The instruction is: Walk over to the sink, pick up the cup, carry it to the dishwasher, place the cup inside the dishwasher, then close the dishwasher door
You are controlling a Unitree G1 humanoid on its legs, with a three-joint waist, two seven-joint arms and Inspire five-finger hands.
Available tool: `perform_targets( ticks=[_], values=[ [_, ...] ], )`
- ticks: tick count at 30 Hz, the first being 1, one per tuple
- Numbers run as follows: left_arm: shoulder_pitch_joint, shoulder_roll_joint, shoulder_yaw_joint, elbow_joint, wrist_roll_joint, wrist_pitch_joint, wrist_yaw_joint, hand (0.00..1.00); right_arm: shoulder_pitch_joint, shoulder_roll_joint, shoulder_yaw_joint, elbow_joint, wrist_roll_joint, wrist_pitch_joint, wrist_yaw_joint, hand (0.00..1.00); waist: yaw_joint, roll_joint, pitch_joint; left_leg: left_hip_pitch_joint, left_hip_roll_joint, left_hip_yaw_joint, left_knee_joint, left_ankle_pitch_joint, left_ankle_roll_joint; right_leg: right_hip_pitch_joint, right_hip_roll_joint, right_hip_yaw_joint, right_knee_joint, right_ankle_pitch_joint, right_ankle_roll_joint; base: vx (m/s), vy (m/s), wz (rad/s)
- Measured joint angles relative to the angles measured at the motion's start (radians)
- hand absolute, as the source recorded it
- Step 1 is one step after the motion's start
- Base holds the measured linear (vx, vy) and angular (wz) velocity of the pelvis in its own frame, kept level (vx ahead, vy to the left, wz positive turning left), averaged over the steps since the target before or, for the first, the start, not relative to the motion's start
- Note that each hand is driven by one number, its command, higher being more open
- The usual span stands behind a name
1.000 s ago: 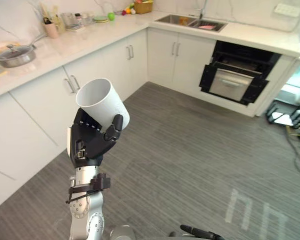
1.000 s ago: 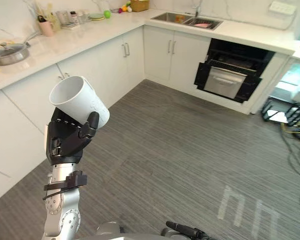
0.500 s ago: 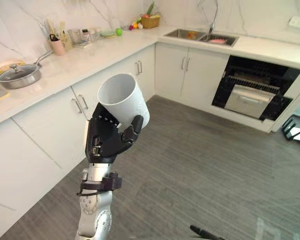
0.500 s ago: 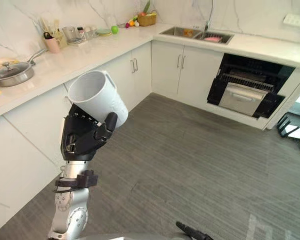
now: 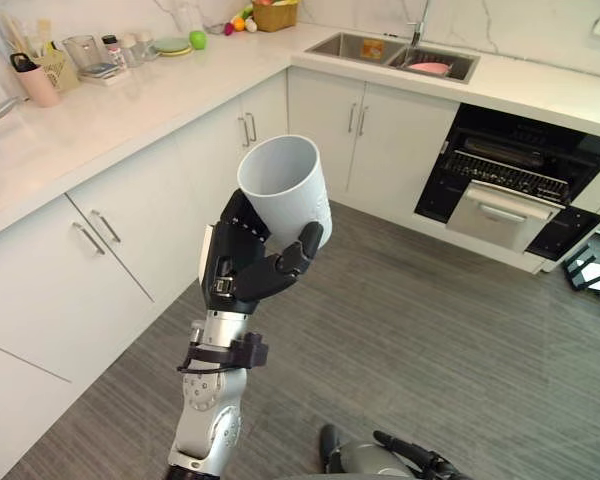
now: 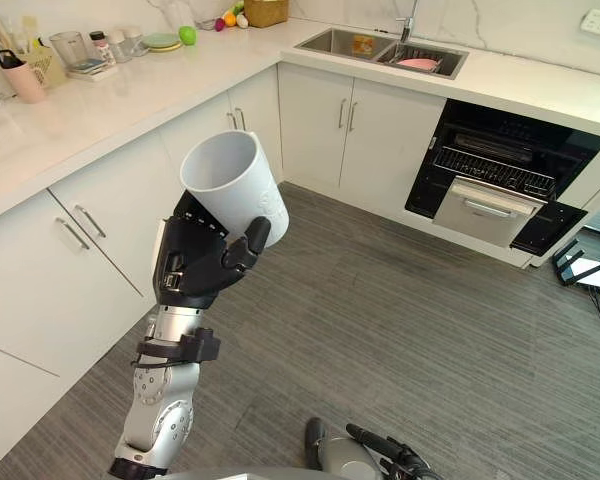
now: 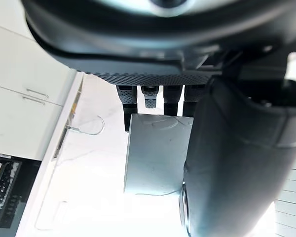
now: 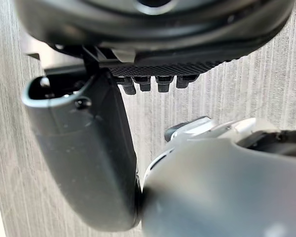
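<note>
In the left eye view, the whole picture has shifted against half a second ago. That is the camera moving, not the kitchen. The counter's clutter has slid toward the corner, and the open dishwasher (image 5: 510,180) sits a little larger, under the worktop beside the sink (image 5: 395,55). The left hand (image 5: 245,272) still carries the white cup (image 5: 285,188), tilted with its mouth upward, the hand wrapped round its lower part and the thumb across the front.

The right eye view tells the same story: the grip is unchanged, and the cup is held high over the grey floor (image 6: 400,300), well apart from the dishwasher.

In the left wrist view, the fingers (image 7: 150,96) curl over the cup's wall with the thumb closing from the other side (a firm hold, we judge).

In the right wrist view, the right hand (image 8: 153,29) hangs over the floor holding nothing; it is fully open.

We read this as mid-carry: the pickup is done, while placing the cup and closing the door remain.
</note>
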Motion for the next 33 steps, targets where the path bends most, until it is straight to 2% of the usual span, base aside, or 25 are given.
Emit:
perform_targets(
  ticks=[1, 2, 3, 4, 5, 6, 7, 8, 10, 12, 13, 14, 15, 17, 18, 20, 23, 26, 27, 28, 29, 30, 31, 32, 33],
  values=[
    [0.008, 0.003, -0.006, -0.001, 0.0, -0.004, 0.0, 0.0, 0.011, -0.001, 0.001, -0.005, 0.0, -0.003, -0.001, 1.0, 0.007, 0.002, -0.002, -0.006, 0.013, 0.021, 0.055, 0.005, 0.036, 0.022, -0.002, -0.047, -0.01, -0.027, 0.023, 0.08, -0.15, -0.21],
    [0.015, 0.002, -0.006, -0.003, 0.0, -0.005, -0.002, 0.0, 0.011, -0.007, -0.001, -0.009, 0.0, -0.003, -0.002, 1.0, 0.019, 0.028, -0.002, -0.029, 0.047, 0.026, 0.117, 0.004, 0.048, 0.04, -0.003, -0.068, 0.005, -0.053, 0.012, 0.15, -0.102, -0.31],
    [0.032, -0.01, -0.009, -0.021, 0.0, -0.005, -0.008, 0.0, 0.03, -0.013, 0.003, -0.019, 0.0, -0.001, -0.005, 1.0, 0.041, 0.017, 0.003, -0.111, 0.078, 0.011, 0.351, 0.003, 0.057, 0.053, -0.034, -0.082, 0.13, -0.138, 0.007, 0.27, -0.044, -0.1],
    [0.062, -0.033, -0.012, -0.05, -0.002, -0.016, -0.012, 0.0, 0.065, -0.007, 0.001, -0.039, 0.004, -0.006, -0.011, 1.0, 0.046, 0.018, 0.004, -0.254, 0.127, -0.035, 0.664, 0.083, 0.067, 0.099, -0.037, -0.105, 0.129, -0.182, 0.006, 0.3, -0.064, 0.01],
    [0.083, -0.041, -0.012, -0.066, -0.002, -0.016, -0.014, 0.0, 0.079, -0.018, 0.007, -0.053, 0.004, -0.008, -0.013, 1.0, 0.049, 0.027, 0.007, -0.324, 0.156, -0.071, 0.793, 0.14, 0.063, 0.12, -0.02, -0.108, 0.111, -0.186, 0.002, 0.24, -0.055, 0.1],
    [0.118, -0.055, -0.01, -0.092, -0.001, -0.019, -0.019, 0.0, 0.088, -0.037, 0.037, -0.062, 0.001, -0.015, -0.026, 1.0, 0.057, 0.051, -0.003, -0.436, 0.185, -0.099, 0.946, 0.167, 0.055, 0.158, 0.006, -0.105, 0.079, -0.189, -0.003, 0.23, -0.057, -0.02],
    [0.125, -0.058, -0.009, -0.101, -0.001, -0.019, -0.019, 0.0, 0.087, -0.044, 0.048, -0.061, 0.001, -0.018, -0.032, 1.0, 0.059, 0.053, -0.002, -0.478, 0.19, -0.095, 0.98, 0.156, 0.056, 0.178, 0.011, -0.099, 0.063, -0.189, -0.003, 0.29, -0.031, -0.16],
    [0.126, -0.054, -0.005, -0.111, 0.0, -0.021, -0.026, 0.0, 0.087, -0.048, 0.061, -0.059, 0.001, -0.021, -0.037, 1.0, 0.069, 0.051, -0.004, -0.541, 0.19, -0.068, 0.976, 0.117, 0.061, 0.222, 0.019, -0.08, 0.021, -0.188, -0.002, 0.37, -0.044, -0.38],
    [0.126, -0.042, 0.003, -0.123, -0.001, -0.029, -0.037, 0.0, 0.082, -0.049, 0.068, -0.052, 0.001, -0.029, -0.037, 1.0, 0.092, 0.046, -0.008, -0.572, 0.186, -0.004, 0.821, 0.058, 0.054, 0.266, 0.022, -0.037, -0.025, -0.181, 0.003, 0.32, -0.016, -0.61],
    [0.125, -0.03, 0.018, -0.122, -0.002, -0.032, -0.044, 0.0, 0.037, -0.052, 0.078, -0.006, 0.001, -0.037, -0.035, 1.0, 0.092, 0.038, -0.014, -0.536, 0.129, 0.03, 0.411, 0.055, 0.039, 0.312, 0.013, 0.032, -0.084, -0.156, 0.007, 0.35, 0.069, -0.81],
    [0.125, -0.027, 0.018, -0.12, -0.002, -0.032, -0.044, 0.0, 0.026, -0.052, 0.083, 0.006, 0.001, -0.042, -0.035, 1.0, 0.093, 0.036, -0.016, -0.519, 0.109, 0.027, 0.296, 0.069, 0.034, 0.318, 0.006, 0.051, -0.093, -0.155, 0.008, 0.37, 0.15, -0.82],
    [0.122, -0.024, 0.016, -0.109, -0.002, -0.033, -0.046, 0.0, 0.011, -0.045, 0.086, 0.023, 0.001, -0.051, -0.037, 1.0, 0.095, 0.024, -0.016, -0.494, 0.074, 0.018, 0.158, 0.145, 0.021, 0.33, -0.011, 0.081, -0.1, -0.157, 0.017, 0.4, 0.201, -0.87],
    [0.121, -0.02, 0.013, -0.084, -0.002, -0.032, -0.053, 0.0, 0.009, -0.027, 0.087, 0.024, 0.002, -0.057, -0.043, 1.0, 0.096, 0.003, -0.027, -0.459, 0.014, 0.002, 0.006, 0.249, 0.014, 0.335, -0.047, 0.122, -0.107, -0.171, 0.041, 0.4, 0.21, -0.74],
    [0.113, -0.027, -0.004, -0.067, -0.003, -0.034, -0.059, 0.0, 0.004, -0.012, 0.084, 0.026, 0.004, -0.062, -0.055, 1.0, 0.095, -0.001, -0.031, -0.444, -0.017, -0.009, -0.069, 0.358, 0.023, 0.346, -0.07, 0.151, -0.122, -0.192, 0.073, 0.44, 0.282, -0.46],
    [0.113, -0.022, -0.011, -0.06, -0.002, -0.034, -0.059, 0.0, 0.003, 0.013, 0.087, 0.021, 0.005, -0.062, -0.063, 1.0, 0.096, -0.027, -0.028, -0.44, -0.036, 0.001, -0.038, 0.34, 0.04, 0.355, -0.096, 0.166, -0.135, -0.192, 0.087, 0.4, 0.275, -0.34],
    [0.118, -0.017, -0.011, -0.053, -0.004, -0.035, -0.057, 0.0, 0.0, 0.039, 0.088, 0.019, 0.007, -0.062, -0.072, 1.0, 0.102, -0.044, -0.027, -0.438, -0.035, 0.015, 0.031, 0.278, 0.049, 0.387, -0.11, 0.207, -0.163, -0.175, 0.109, 0.24, 0.184, -0.34],
    [0.116, 0.011, -0.012, -0.037, -0.009, -0.045, -0.059, 0.0, 0.002, 0.041, 0.082, 0.028, 0.014, -0.063, -0.092, 1.0, 0.097, -0.045, -0.048, -0.408, -0.033, 0.018, 0.129, 0.178, 0.058, 0.442, -0.124, 0.263, -0.162, -0.154, 0.133, 0.19, 0.18, -0.33],
    [0.104, 0.021, -0.035, -0.03, -0.023, -0.044, -0.087, 0.0, 0.007, 0.041, 0.031, 0.074, 0.025, -0.072, -0.111, 1.0, 0.091, -0.024, -0.105, -0.358, -0.044, 0.025, 0.055, 0.132, 0.047, 0.341, -0.116, 0.232, 0.027, -0.157, 0.134, 0.18, 0.194, -0.26],
    [0.092, 0.032, -0.033, -0.03, -0.022, -0.042, -0.097, 0.0, 0.0, 0.042, -0.002, 0.089, 0.032, -0.074, -0.113, 1.0, 0.089, -0.024, -0.104, -0.313, -0.056, 0.05, 0.002, 0.129, 0.049, 0.253, -0.14, 0.174, 0.213, -0.157, 0.136, 0.09, 0.17, -0.56],
    [0.08, 0.052, -0.019, -0.044, -0.022, -0.038, -0.098, 0.0, -0.014, 0.043, -0.009, 0.094, 0.031, -0.075, -0.113, 1.0, 0.09, -0.048, -0.088, -0.263, -0.092, 0.085, -0.029, 0.121, 0.061, 0.158, -0.206, 0.1, 0.435, -0.139, 0.142, 0.09, 0.179, -0.64],
    [0.079, 0.065, -0.01, -0.052, -0.022, -0.038, -0.098, 0.0, -0.016, 0.044, -0.011, 0.098, 0.03, -0.078, -0.112, 1.0, 0.085, -0.065, -0.078, -0.236, -0.115, 0.1, -0.033, 0.109, 0.068, 0.117, -0.251, 0.067, 0.539, -0.111, 0.123, 0.1, 0.189, -0.6],
    [0.084, 0.074, -0.001, -0.049, -0.02, -0.035, -0.097, 0.0, -0.014, 0.039, -0.03, 0.1, 0.033, -0.085, -0.107, 1.0, 0.067, -0.072, -0.072, -0.189, -0.139, 0.115, -0.044, 0.085, 0.078, 0.069, -0.302, 0.05, 0.664, -0.018, 0.109, 0.11, 0.152, -0.32],
    [0.084, 0.073, -0.001, -0.042, -0.02, -0.032, -0.096, 0.0, -0.01, 0.03, -0.031, 0.101, 0.032, -0.091, -0.105, 1.0, 0.056, -0.062, -0.071, -0.173, -0.137, 0.115, -0.046, 0.077, 0.088, 0.054, -0.303, 0.053, 0.706, 0.014, 0.121, 0.18, 0.172, -0.22],
    [0.081, 0.074, 0.004, -0.04, -0.01, -0.031, -0.094, 0.0, -0.01, 0.026, -0.031, 0.102, 0.023, -0.107, -0.1, 1.0, 0.034, -0.05, -0.076, -0.151, -0.126, 0.125, -0.038, 0.067, 0.089, 0.009, -0.291, 0.043, 0.773, -0.029, 0.124, 0.23, 0.137, -0.09],
    [0.074, 0.074, 0.014, -0.039, -0.001, -0.032, -0.086, 0.0, -0.015, 0.028, -0.036, 0.103, 0.018, -0.126, -0.094, 1.0, 0.02, -0.044, -0.076, -0.145, -0.11, 0.133, -0.028, 0.061, 0.087, -0.044, -0.273, -0.001, 0.782, -0.115, 0.129, 0.24, 0.112, -0.1]
  ],
)
